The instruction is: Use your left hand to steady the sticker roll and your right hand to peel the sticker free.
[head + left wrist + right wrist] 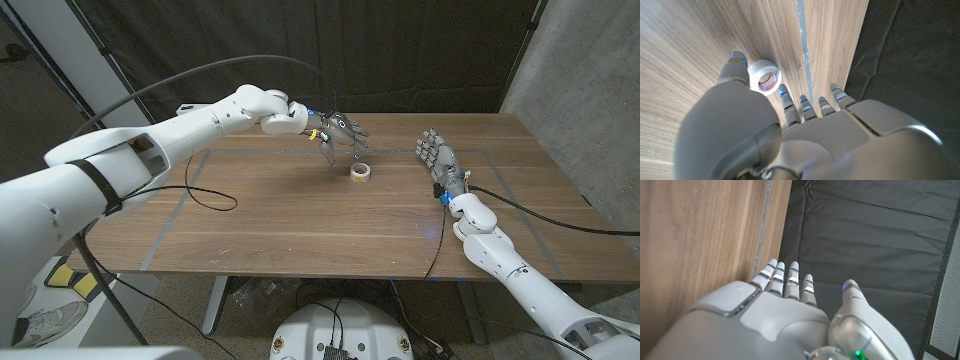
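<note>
A small white sticker roll (360, 172) lies on the wooden table (300, 215) near its middle, hole up. My left hand (340, 134) hovers just above and behind it, fingers spread downward, holding nothing. In the left wrist view the roll (765, 76) sits between the thumb and the other fingertips (785, 95), apart from both. My right hand (438, 157) is held above the table to the right of the roll, a hand's width away, fingers together and straight, empty. In the right wrist view the right hand (790, 315) points toward the table's far edge.
A black cable (205, 195) loops over the table's left part. Grey tape lines (180, 200) mark a rectangle on the tabletop. A dark curtain (400, 50) hangs behind the table. Another cable (560, 215) runs off the right side from my right wrist.
</note>
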`<action>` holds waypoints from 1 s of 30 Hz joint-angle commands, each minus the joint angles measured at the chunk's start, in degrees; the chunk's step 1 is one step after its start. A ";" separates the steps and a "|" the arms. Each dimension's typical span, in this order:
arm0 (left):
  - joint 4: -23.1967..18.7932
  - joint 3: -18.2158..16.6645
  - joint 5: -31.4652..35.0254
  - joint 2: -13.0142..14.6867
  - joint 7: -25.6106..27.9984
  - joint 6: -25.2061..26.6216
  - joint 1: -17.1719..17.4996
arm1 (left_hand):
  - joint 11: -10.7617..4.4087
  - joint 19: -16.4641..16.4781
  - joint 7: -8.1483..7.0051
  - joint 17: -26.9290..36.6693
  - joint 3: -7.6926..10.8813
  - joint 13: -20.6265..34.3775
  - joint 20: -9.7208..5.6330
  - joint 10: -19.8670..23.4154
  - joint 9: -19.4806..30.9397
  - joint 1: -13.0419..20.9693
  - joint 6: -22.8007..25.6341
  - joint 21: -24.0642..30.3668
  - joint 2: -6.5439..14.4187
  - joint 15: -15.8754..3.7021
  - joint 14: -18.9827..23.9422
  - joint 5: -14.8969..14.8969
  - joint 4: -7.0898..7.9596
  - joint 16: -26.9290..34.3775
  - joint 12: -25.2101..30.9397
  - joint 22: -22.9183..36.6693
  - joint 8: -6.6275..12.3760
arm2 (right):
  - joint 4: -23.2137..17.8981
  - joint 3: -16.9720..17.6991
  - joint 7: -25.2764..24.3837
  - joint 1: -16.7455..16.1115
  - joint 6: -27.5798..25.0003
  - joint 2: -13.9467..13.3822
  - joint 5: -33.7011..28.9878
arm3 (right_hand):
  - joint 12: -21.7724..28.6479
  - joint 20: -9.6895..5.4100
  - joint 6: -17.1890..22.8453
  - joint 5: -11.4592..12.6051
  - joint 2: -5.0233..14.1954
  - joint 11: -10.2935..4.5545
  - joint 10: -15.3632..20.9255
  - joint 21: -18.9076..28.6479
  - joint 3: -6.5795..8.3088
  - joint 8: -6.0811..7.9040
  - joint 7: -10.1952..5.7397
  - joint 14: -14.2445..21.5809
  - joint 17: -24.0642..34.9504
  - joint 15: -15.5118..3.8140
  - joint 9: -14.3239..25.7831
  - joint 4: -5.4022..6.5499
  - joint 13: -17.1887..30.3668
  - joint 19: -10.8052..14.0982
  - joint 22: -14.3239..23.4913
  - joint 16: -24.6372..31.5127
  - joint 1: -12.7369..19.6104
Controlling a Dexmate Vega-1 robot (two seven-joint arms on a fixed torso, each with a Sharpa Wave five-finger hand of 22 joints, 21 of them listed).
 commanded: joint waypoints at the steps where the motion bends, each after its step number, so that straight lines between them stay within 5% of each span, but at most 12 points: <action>1: 1.53 1.45 0.20 -0.91 1.47 0.57 -0.26 | -0.11 0.42 -0.04 0.13 0.01 0.16 0.06 0.48 0.28 0.37 0.81 -0.13 0.33 -0.65 0.41 0.17 -0.03 0.23 0.34 0.08 0.42 | 0.35 0.31 0.48 -0.25 0.19 -0.24 0.42 | 0.48 0.37 0.35 0.00 -0.06 0.22 0.31 0.33 0.10 0.10 0.11 0.34 0.15 0.24 0.20 0.47 0.30 0.22 0.28 0.13 -0.48; 30: 6.80 5.70 0.03 -4.05 3.77 0.95 -1.85 | -0.48 0.23 -0.06 0.22 -0.17 0.14 0.00 0.99 0.21 1.04 2.97 -0.26 1.32 -0.90 0.56 0.15 0.49 0.28 0.30 0.10 1.09 | 1.16 0.93 0.87 -0.66 1.05 -0.09 1.06 | 0.43 0.45 0.35 -0.01 -0.23 0.32 0.34 0.32 0.18 0.03 0.11 0.44 0.00 0.38 0.20 0.48 0.29 0.26 0.27 0.04 -0.57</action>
